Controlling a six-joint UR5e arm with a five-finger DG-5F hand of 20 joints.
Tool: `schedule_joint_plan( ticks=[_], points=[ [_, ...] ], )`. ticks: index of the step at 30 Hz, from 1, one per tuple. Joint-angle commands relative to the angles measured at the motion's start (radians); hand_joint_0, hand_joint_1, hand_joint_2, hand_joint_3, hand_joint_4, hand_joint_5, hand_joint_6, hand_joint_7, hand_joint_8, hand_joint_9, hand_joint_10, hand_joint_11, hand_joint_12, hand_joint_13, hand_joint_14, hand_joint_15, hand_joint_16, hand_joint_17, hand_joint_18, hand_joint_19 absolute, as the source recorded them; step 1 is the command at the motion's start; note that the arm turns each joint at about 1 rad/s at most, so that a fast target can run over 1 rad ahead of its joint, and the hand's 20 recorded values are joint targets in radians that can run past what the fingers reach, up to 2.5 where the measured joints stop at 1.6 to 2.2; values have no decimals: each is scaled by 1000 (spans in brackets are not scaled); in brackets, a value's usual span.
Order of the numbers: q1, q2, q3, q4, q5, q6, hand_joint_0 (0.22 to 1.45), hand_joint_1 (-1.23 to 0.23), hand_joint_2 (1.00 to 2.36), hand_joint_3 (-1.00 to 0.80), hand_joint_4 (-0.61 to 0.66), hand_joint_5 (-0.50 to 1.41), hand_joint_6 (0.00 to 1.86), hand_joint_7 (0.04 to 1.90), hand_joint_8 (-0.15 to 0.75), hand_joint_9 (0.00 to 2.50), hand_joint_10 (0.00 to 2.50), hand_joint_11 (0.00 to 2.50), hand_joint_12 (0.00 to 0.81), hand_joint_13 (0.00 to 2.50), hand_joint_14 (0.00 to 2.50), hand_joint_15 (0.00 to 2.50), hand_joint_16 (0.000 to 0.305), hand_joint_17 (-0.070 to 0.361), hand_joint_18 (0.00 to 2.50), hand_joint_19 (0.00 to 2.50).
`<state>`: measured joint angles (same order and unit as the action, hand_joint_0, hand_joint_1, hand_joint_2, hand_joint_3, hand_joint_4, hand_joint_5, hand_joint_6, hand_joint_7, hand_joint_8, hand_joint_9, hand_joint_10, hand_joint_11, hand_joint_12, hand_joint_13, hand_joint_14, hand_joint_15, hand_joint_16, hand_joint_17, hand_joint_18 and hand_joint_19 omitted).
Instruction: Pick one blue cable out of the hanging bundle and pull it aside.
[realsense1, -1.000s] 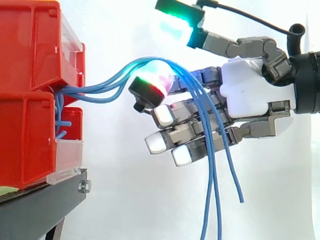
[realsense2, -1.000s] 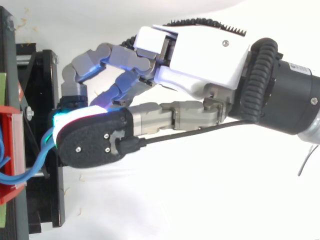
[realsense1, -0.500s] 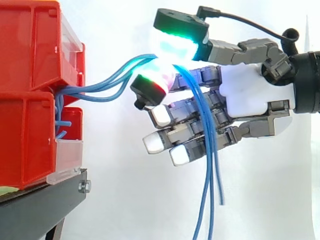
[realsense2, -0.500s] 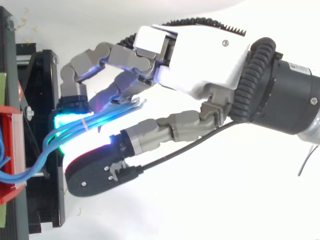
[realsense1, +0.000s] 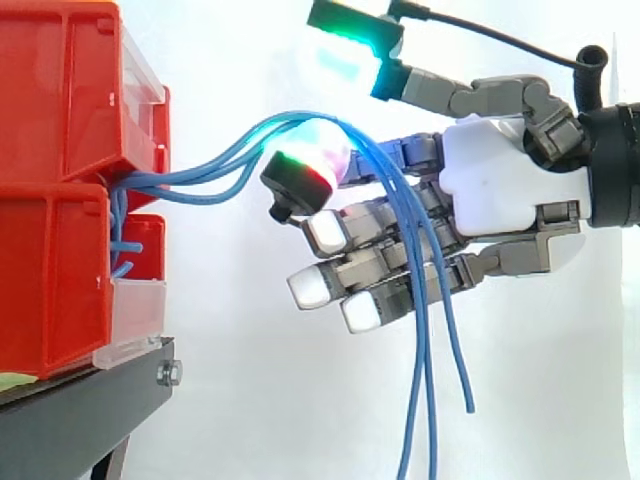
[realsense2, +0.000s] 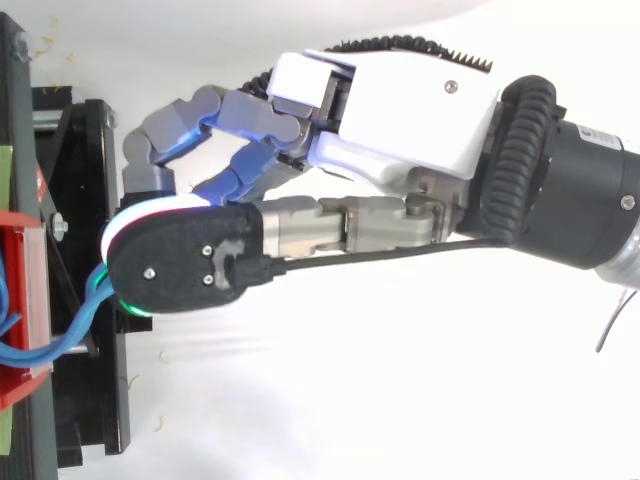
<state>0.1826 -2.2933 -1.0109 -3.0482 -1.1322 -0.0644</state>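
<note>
Cables (realsense1: 195, 175): drape over fingers (realsense1: 325, 232), none separated.
Thumb (realsense1: 355, 40): back up top of frame, pinch let go.
Grip: fingers loose, holding nothing; retry req'd.

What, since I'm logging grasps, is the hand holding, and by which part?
Nothing is gripped: the blue cables only drape over the hand's top finger at their arch, with the thumb pad standing clear above them.

I count one robot hand (realsense1: 500, 190) of mine. At least two red bins (realsense1: 60, 90) are stacked on one black stand (realsense1: 90, 410). By their hanging strands there are at least three blue cables (realsense1: 420, 330). Where they overlap, I cannot count them exactly.
</note>
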Motion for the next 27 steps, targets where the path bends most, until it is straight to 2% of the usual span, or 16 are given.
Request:
schedule_joint_plan(
  ticks=[1, 2, 5, 10, 13, 19, 27],
  points=[
    [0, 0, 0, -1, 0, 0, 557, -450, 1013, -317, 79, -117, 885, 1141, 303, 960, 24, 705, 393, 740, 19, 538, 48, 108, 645, 598],
    [0, 0, 0, -1, 0, 0, 545, -480, 1016, -214, 83, -109, 890, 1142, 319, 979, 21, 714, 407, 767, 18, 541, 51, 115, 691, 582],
    [0, 0, 0, 0, 0, 0, 537, -595, 1005, -70, 102, -94, 890, 1151, 385, 1052, 20, 721, 472, 863, 16, 548, 65, 145, 836, 513],
    [0, 0, 0, 3, 0, 0, 554, -724, 1001, 19, 93, -119, 925, 1087, 382, 1007, 17, 773, 480, 867, 18, 562, 67, 151, 863, 489],
    [0, 0, 0, 3, 0, 0, 570, -763, 1007, -19, 83, -132, 934, 1064, 361, 967, 18, 788, 453, 831, 18, 565, 63, 141, 821, 500],
    [0, 0, 0, 0, 0, 0, 615, -823, 1018, -169, 29, -153, 930, 1138, 288, 890, 23, 798, 382, 756, 23, 574, 49, 110, 684, 528],
    [0, 0, 0, 2, 0, 0, 692, -886, 1005, -429, -36, -158, 927, 1120, 272, 860, 24, 776, 376, 743, 20, 553, 47, 107, 675, 503]
  ],
)
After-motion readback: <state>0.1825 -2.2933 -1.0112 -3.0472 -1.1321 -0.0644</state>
